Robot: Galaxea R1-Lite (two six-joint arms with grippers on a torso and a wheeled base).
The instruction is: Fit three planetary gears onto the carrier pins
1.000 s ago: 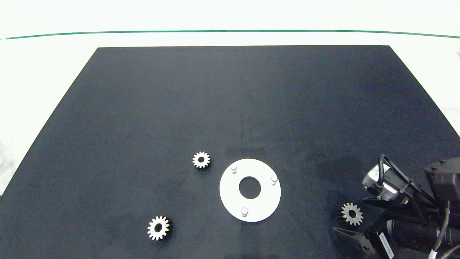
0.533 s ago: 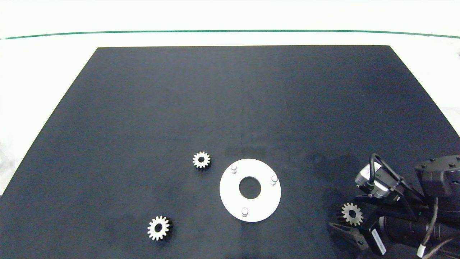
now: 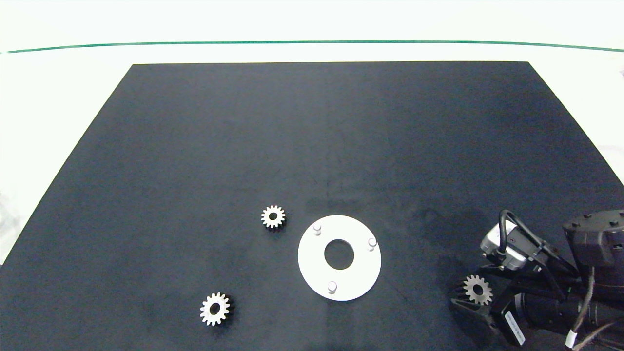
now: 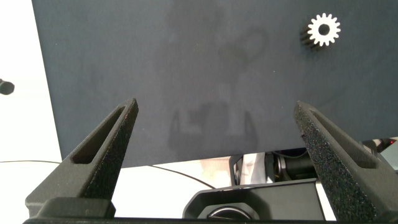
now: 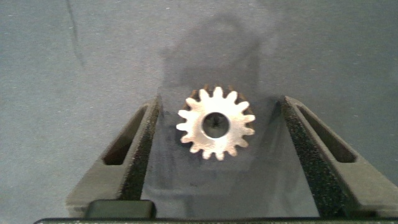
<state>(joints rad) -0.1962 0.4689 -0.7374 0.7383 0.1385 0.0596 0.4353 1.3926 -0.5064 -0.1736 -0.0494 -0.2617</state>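
Right gripper [image 5: 214,134] low at mat's near right corner, fingers apart, straddling gear [image 5: 216,122] flat on mat [image 3: 312,146]; disc [image 3: 312,263] with pins [image 3: 332,287] well apart leftward, all bare; risk: off-centre closing skews gear, teeth slip; left gripper [image 4: 217,134] spread wide, idle.

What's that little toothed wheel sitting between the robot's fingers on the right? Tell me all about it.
It is a small silver-white metal gear with pointed teeth, dark sides and a round centre hole. It lies flat on the black mat, right of the white disc. The right hand is open around it, with a gap at each side.
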